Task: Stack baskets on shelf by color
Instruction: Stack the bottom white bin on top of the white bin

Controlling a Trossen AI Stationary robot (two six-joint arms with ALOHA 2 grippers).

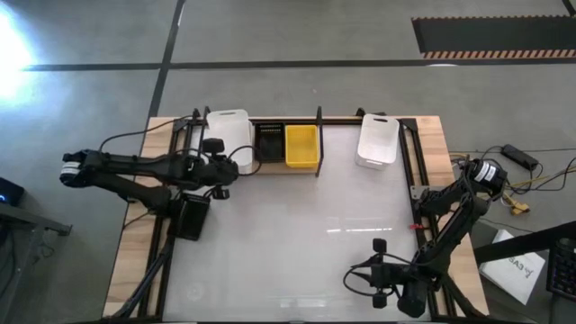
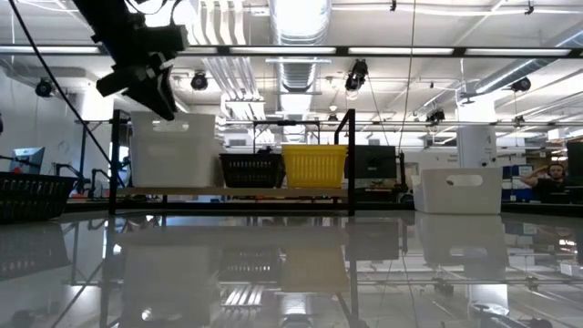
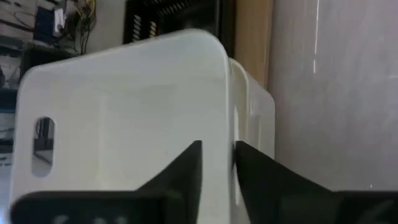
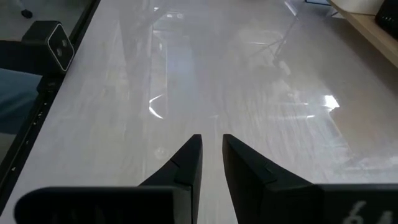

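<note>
Shelf (image 1: 270, 168) stands along the far edge of the worktop (image 1: 297, 243). At the shelf's left end sits a white basket (image 1: 229, 135); the low view shows it resting on the shelf board. Beside it, toward the middle, is a black basket (image 1: 269, 144), and touching that, a yellow basket (image 1: 301, 146). Both stand on the board between the posts.

Second white basket (image 1: 378, 139) stands off the shelf, just past its right end, on the worktop.

Left claw (image 3: 217, 163) is at the left white basket's near rim, above the shelf's left end. Its fingers are slightly open around the basket's wall, one each side, as the left wrist view shows.

Right claw (image 4: 211, 158) waits well away from the shelf, over the worktop's near right corner. Its fingers stand slightly apart and hold nothing.
</note>
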